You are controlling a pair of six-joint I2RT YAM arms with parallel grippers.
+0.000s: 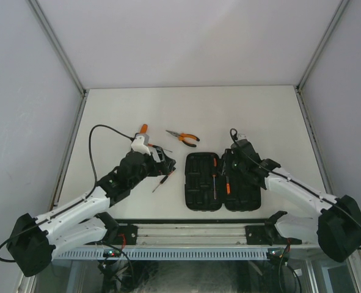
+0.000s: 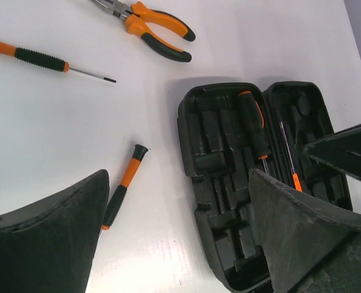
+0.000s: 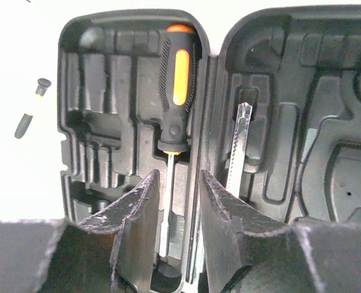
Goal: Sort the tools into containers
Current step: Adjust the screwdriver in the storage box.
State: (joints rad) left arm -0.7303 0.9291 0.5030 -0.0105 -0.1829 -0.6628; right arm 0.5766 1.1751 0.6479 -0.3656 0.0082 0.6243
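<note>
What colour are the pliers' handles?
Orange, with black along the inner edges and ends. The pliers show best in the left wrist view.

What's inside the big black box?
The black plastic tool case lies open. Inside are a thick orange-and-black screwdriver and a thin toothed blade. The other slots in view look empty. The right hand is over the case's right half.

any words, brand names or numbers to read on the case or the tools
None: no word, brand, number or sign can be read in any view. The open tool case, the thick screwdriver lying in it and the pliers on the table show no print.
</note>
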